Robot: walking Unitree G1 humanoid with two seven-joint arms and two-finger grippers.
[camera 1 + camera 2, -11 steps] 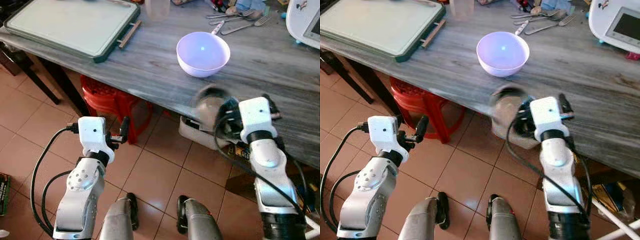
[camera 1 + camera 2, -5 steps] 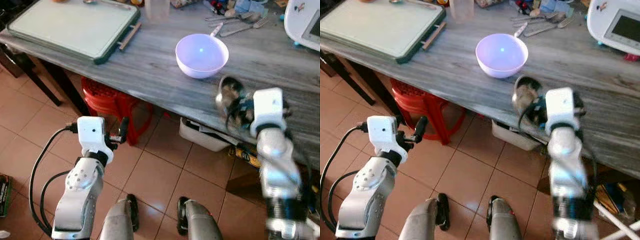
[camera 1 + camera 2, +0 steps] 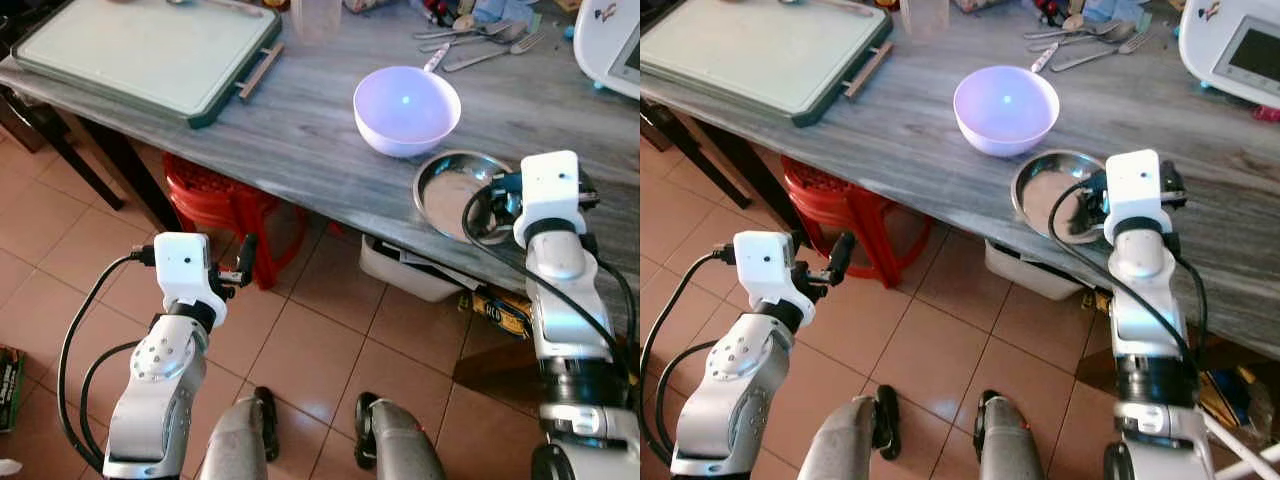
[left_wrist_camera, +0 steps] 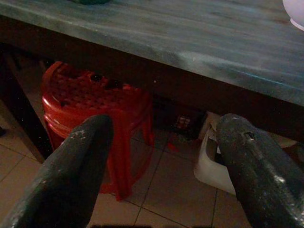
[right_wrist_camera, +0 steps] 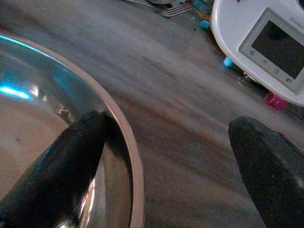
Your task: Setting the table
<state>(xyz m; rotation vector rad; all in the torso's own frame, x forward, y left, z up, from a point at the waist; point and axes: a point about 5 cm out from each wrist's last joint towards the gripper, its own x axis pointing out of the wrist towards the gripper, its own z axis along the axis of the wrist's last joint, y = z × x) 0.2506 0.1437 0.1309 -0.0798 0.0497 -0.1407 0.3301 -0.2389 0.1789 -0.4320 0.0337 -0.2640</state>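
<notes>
Now that the steel plate (image 3: 455, 190) has landed on the bench (image 3: 300, 140) beside the bowl (image 3: 406, 107), I'm spreading my right hand (image 5: 166, 156) apart, placement done.

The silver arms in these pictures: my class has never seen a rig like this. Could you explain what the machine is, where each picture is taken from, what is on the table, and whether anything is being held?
The machine is a humanoid robot with two silver arms, each ending in a gripper of two black fingers. The two wide pictures come from cameras in its head, looking down. The two close-ups come from cameras on its wrists, looking along the fingers.

On the grey table lie a green-edged board, a white bowl, cutlery, a white appliance with a screen, and a metal plate.

The right gripper is at the plate and open: one finger reaches inside the rim, the other is outside. It grips nothing. The left gripper hangs open below the table edge, facing a red stool.
</notes>
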